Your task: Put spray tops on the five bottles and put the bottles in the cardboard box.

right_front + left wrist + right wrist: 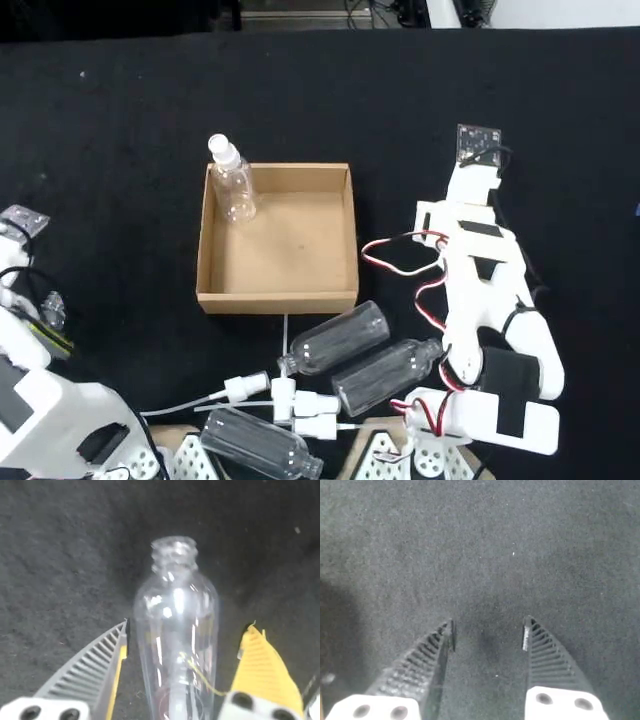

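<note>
A clear bottle without a top (pixel 175 625) lies between the fingers of my left gripper (pixel 187 627), which is open; its bare neck (pixel 52 308) shows at the table's left edge. My right gripper (pixel 487 632) is open over bare black cloth, right of the cardboard box (pixel 205 255). One bottle with a spray top (pixel 232 182) leans in the box's back left corner. In front of the box lie three topless bottles (pixel 335 338), (pixel 385 375), (pixel 260 445). Among them are loose white spray tops (pixel 245 387), (pixel 305 403), (pixel 315 428).
The table is covered in black cloth (pixel 120 120). The right arm (pixel 485 290) with its red and white cables stretches from the front edge toward the back, close to the lying bottles. The arm bases (pixel 400 455) stand at the front edge.
</note>
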Robot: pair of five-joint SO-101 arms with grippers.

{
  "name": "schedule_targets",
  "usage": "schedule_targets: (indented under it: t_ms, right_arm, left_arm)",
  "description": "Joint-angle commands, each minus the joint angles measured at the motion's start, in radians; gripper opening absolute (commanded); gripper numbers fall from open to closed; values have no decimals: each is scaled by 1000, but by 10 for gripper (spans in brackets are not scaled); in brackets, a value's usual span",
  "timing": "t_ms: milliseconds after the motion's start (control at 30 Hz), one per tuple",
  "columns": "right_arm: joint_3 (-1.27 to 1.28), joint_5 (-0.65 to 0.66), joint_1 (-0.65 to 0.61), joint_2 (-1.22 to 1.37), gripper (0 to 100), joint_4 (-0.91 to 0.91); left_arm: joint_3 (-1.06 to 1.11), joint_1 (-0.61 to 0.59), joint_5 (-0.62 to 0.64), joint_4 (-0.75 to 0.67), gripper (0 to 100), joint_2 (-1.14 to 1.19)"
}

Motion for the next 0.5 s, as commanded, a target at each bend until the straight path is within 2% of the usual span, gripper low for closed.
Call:
schedule_targets:
  t_ms: [0,200,333,467]
  right_arm:
    - [-47,2,3,-5,194,-6]
    - [-45,2,3,-5,194,-6]
    - [-45,2,3,-5,194,-8]
    - [-44,2,3,-5,194,-9]
  left_arm:
    - [-42,-16,-44,34,332,-38]
    - [-42,-21,28,-84,331,51]
    - [-50,-8,94,-114,327,72]
    - [-47,28,127,-106,263,60]
